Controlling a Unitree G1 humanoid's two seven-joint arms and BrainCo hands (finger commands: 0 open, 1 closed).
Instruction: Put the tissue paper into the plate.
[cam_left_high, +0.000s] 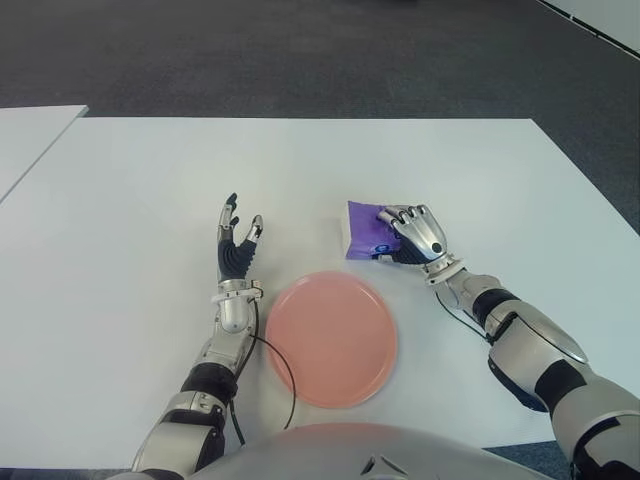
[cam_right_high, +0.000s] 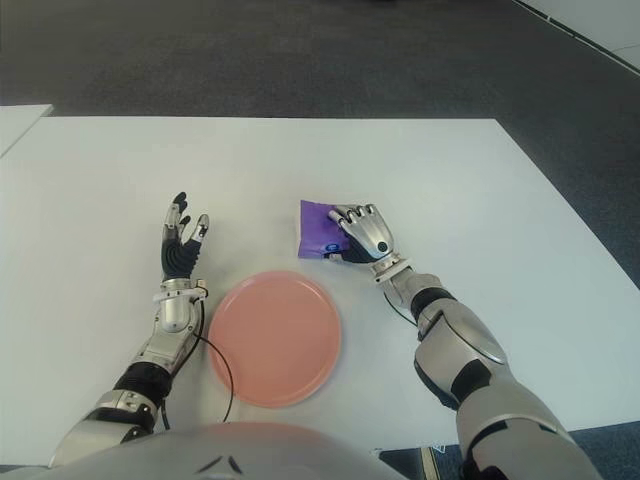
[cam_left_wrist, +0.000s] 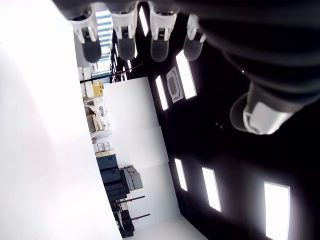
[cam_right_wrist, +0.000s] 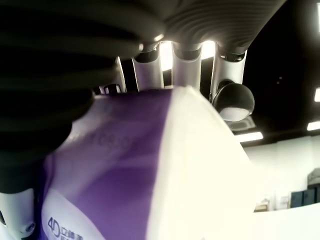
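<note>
Left of the round pink plate (cam_left_high: 331, 338): left hand (cam_left_high: 238, 247), fingers spread, holding nothing. Just past the plate's far right edge: purple-and-white soft pack of tissue paper (cam_left_high: 364, 230), lying on the white table (cam_left_high: 140, 190), right hand (cam_left_high: 415, 234) curled over it, gripping. Plate near, toward the robot and a bit left.

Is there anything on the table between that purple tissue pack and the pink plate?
Nothing: only bare white table separates the tissue pack and plate, in both eye views.
</note>
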